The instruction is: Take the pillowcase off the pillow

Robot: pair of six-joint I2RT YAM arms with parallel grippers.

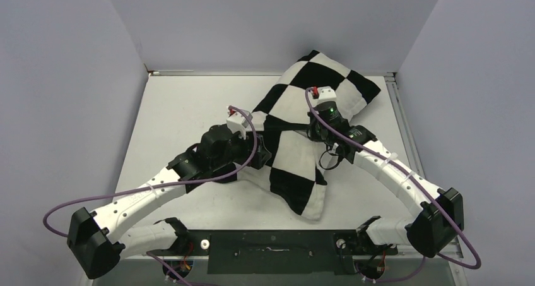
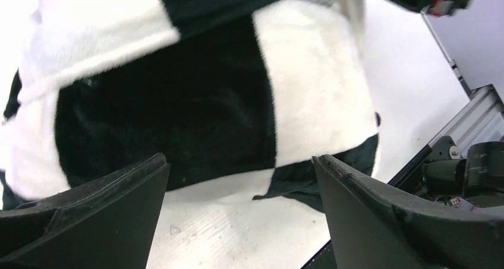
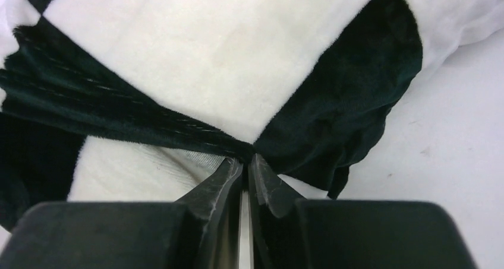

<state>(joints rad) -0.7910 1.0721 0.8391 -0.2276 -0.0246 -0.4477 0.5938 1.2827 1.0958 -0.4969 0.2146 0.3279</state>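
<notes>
Pillowcase (image 1: 296, 156): on worktop (image 1: 183, 109), long axis from near centre to far right corner, between my arms.
Right jaws: pinching a fold of it.
Left jaws: spread, cloth just ahead, untouched.
Nearer: right.

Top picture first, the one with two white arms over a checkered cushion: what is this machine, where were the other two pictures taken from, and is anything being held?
It is a robot: two jointed arms, the left arm and the right arm, bolted at the near edge of a table. The top picture looks down from above and behind them. The other two come from a small camera on each wrist, so the dark shapes at the bottom are that arm's own claw. On the table lies a black-and-white checkered pillowcase; the pillow inside does not clearly show. The right claw is shut, pinching a fold of the pillowcase. The left claw stands wide open, facing the pillowcase and holding nothing.
</notes>
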